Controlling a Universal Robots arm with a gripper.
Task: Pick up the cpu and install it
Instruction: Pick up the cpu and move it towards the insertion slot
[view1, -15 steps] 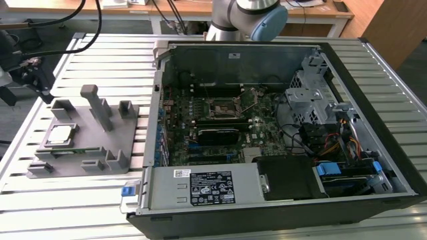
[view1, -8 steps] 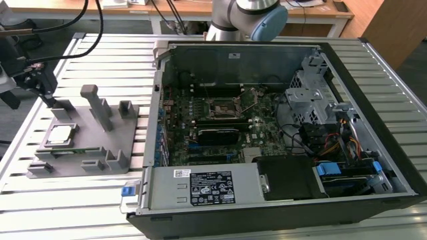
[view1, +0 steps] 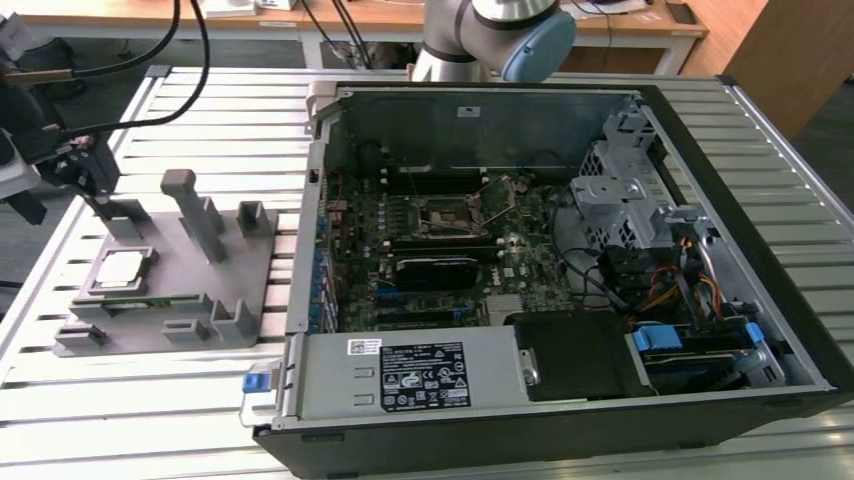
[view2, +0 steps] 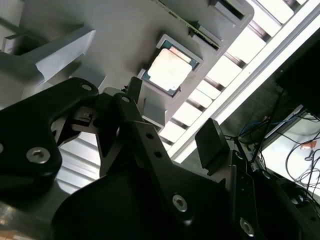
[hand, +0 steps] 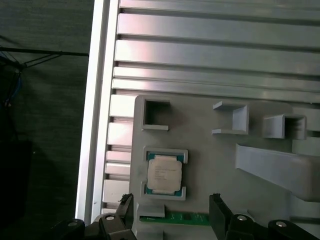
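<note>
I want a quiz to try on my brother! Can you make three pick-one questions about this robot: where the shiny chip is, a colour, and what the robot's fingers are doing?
1. Where is the small flat square metal-topped cpu?
A. in a pocket of the grey plastic fixture tray
B. on a shelf
C. on the floor

2. What colour is the cpu's top?
A. red
B. green
C. silver-grey

3. What are the black gripper's fingers doing?
A. shut on the cpu
B. open, holding nothing
C. shut on a screw

Answers:
1 A, the cpu lies framed by the tray's pocket in both wrist views.
2 C, its top shines pale silver.
3 B, the fingers stand apart with a bare gap between them.
</note>
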